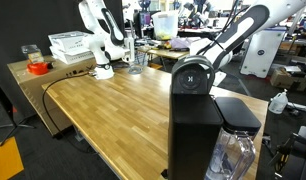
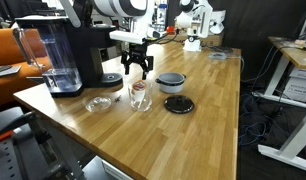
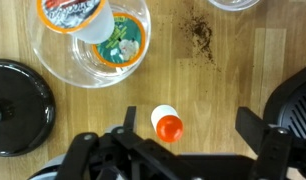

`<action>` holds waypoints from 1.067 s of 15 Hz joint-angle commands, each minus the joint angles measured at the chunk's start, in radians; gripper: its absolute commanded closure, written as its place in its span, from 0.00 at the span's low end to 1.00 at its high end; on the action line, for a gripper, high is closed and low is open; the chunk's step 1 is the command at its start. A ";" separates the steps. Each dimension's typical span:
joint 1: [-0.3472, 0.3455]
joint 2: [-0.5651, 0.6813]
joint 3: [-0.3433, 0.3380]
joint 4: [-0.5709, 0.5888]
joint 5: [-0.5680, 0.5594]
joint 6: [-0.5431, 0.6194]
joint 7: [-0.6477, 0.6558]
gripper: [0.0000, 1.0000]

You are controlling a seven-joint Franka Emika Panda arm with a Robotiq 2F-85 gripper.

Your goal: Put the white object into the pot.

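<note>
In the wrist view a small white object with an orange cap lies on the wooden table. My gripper is open above it. The object sits between the two fingers, nearer the left one, and nothing is gripped. In an exterior view the gripper hangs just above the table beside the coffee machine. The small grey pot stands a little to its right, uncovered. The white object is hidden there behind the fingers and the glass. The pot is mostly out of the wrist view.
A drinking glass holding coffee pods stands close by. A black lid and a glass lid lie on the table. The black coffee machine stands next to the gripper.
</note>
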 commanded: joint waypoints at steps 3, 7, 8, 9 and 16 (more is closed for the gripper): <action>-0.034 0.044 0.028 0.065 0.041 -0.057 -0.026 0.00; -0.051 0.066 0.039 0.092 0.078 -0.057 -0.039 0.00; -0.053 0.069 0.039 0.097 0.084 -0.058 -0.041 0.00; -0.055 0.074 0.039 0.102 0.091 -0.058 -0.042 0.00; -0.067 0.086 0.045 0.115 0.115 -0.063 -0.042 0.00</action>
